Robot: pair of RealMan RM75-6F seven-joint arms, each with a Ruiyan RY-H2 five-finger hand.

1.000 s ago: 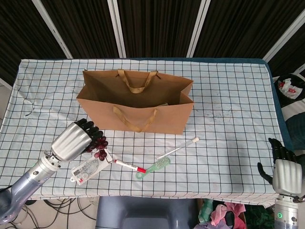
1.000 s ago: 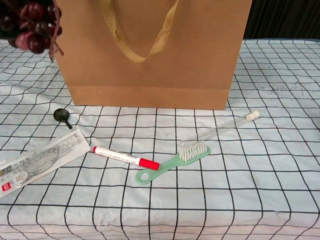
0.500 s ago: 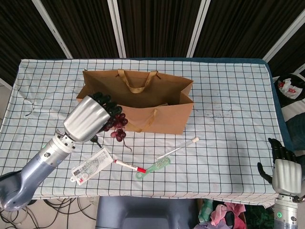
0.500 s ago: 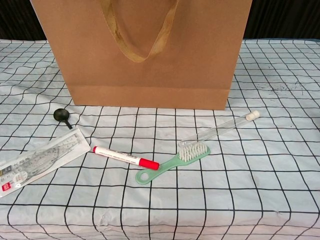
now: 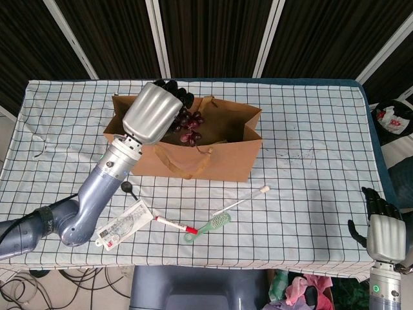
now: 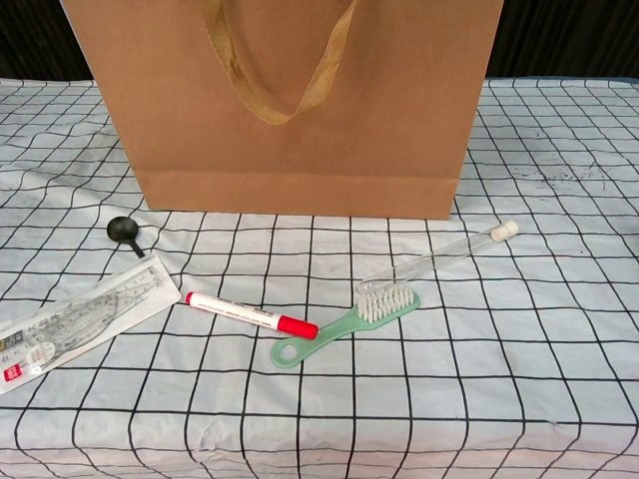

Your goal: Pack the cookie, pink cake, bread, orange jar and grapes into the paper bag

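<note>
In the head view my left hand [image 5: 153, 115] holds a bunch of dark red grapes [image 5: 188, 125] above the open mouth of the brown paper bag [image 5: 226, 157]. The grapes hang over the bag's left half, level with its rim. The chest view shows only the bag's front wall [image 6: 300, 110] and its handle, with no hand in it. My right hand [image 5: 383, 232] rests at the lower right, off the table's edge, holding nothing, fingers slightly apart. The cookie, pink cake, bread and orange jar are not visible.
In front of the bag lie a red-capped marker [image 5: 175, 225], a green brush [image 5: 209, 227], a clear tube [image 5: 242, 200], a packaged ruler set [image 5: 120, 226] and a small black scoop [image 5: 126, 187]. All of these also show in the chest view, the brush [image 6: 344, 324] nearest the middle.
My left hand has lifted the grapes from the table's front left, up past the bag's front wall and over its opening. The right hand has not moved.
</note>
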